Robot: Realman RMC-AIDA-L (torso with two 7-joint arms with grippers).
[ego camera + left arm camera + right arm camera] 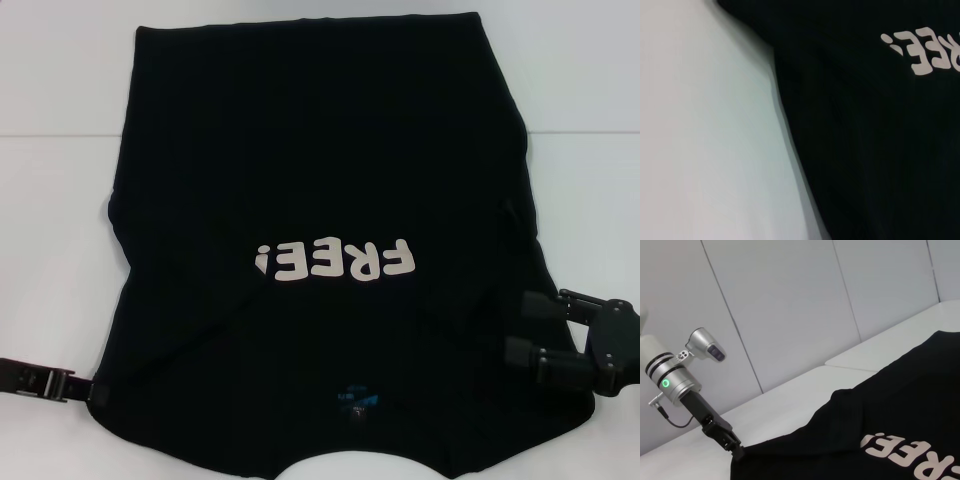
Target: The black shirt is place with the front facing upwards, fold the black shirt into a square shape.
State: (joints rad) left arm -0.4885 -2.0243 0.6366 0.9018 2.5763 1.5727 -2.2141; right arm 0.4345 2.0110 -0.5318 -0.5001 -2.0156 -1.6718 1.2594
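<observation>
The black shirt (320,150) lies spread on the white table (60,200), front up, with the cream letters "FREE!" (335,262) across its middle. Its blue neck label (355,405) sits near the front edge. Both sleeves look tucked in. My left gripper (92,392) is low at the shirt's near left corner and closing on the cloth. The right wrist view shows that left gripper (737,450) at the pulled-out corner of the shirt (900,405). My right gripper (520,327) stands open at the shirt's near right edge, its fingers wide apart over the cloth. The left wrist view shows only the shirt (865,150) beside bare table.
White tabletop (700,150) surrounds the shirt on the left, right and far sides. A seam (585,132) runs across the table at the far right. Pale wall panels (790,300) stand behind the table.
</observation>
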